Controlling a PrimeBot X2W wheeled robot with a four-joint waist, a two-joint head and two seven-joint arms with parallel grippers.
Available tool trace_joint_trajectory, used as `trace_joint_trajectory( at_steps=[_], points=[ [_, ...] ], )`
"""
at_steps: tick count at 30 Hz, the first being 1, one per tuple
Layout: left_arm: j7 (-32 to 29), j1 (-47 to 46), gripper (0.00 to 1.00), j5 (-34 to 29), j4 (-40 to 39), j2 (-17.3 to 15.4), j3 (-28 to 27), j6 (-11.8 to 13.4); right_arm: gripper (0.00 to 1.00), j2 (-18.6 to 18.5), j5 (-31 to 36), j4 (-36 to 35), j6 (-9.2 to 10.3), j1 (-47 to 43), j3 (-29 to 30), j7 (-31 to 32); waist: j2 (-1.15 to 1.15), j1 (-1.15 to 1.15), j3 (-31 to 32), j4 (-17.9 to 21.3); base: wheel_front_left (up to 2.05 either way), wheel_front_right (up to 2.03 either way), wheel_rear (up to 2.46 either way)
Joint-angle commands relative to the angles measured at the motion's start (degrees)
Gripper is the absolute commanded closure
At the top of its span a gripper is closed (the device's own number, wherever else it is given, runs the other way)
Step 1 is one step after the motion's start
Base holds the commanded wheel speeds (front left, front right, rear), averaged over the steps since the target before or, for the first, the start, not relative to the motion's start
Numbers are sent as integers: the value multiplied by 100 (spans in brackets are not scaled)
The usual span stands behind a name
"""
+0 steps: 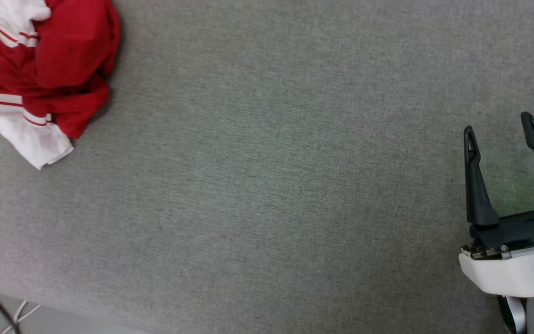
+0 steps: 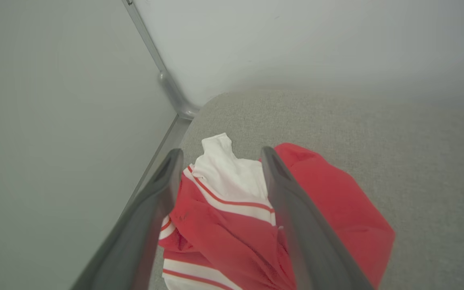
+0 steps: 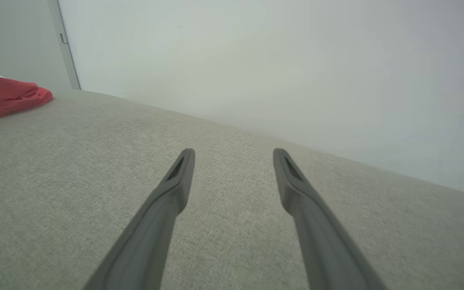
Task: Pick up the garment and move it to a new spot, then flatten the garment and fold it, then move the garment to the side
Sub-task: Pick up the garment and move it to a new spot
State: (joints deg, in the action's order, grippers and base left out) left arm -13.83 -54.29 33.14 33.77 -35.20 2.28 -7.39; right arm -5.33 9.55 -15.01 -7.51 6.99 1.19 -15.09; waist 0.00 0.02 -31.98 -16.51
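Garment (image 1: 49, 60) crumpled at far left corner of grey cushion (image 1: 267, 185), not yet lifted; every step remains. Left gripper (image 2: 222, 153) hangs over it, jaws spread, empty; right gripper (image 1: 498, 123) sits well apart, likewise spread and empty.

Head view steeply down on grey surface (image 1: 267, 185); wrist views low toward wall (image 3: 256, 60); garment (image 1: 63, 55) common to all.

Garment (image 1: 63, 51) matt cloth; work surface (image 1: 267, 185) rough woven fabric; right claw (image 1: 498, 126) matt plastic.
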Motion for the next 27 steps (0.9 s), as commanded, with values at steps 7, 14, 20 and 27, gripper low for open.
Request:
trace_joint_trajectory(
  at_steps=[7, 14, 20, 27],
  points=[
    [-1830, 23, 0, 1625, -84, -650, 956, 2, 0, -87, 23, -77, 4, 174, -8, -12, 0, -2, -385, 203, 0, 0, 0],
    [-2821, 222, 0, 2471, 9, -814, 1630, 2, 0, -118, 18, -104, 4, 231, 41, -12, 0, -2, -626, 262, 0, 0, 0],
    [-2929, 307, 53, 2649, 344, -366, 2329, -13, 0, -85, -18, 44, 3, 300, -3, -11, 0, -2, -673, 264, 0, 0, 0],
    [-2464, -181, 100, 2683, 233, -821, 2470, -17, 0, 15, -132, 175, 4, 319, -63, -12, 0, -2, -323, 317, 0, 0, 0]
  ],
)
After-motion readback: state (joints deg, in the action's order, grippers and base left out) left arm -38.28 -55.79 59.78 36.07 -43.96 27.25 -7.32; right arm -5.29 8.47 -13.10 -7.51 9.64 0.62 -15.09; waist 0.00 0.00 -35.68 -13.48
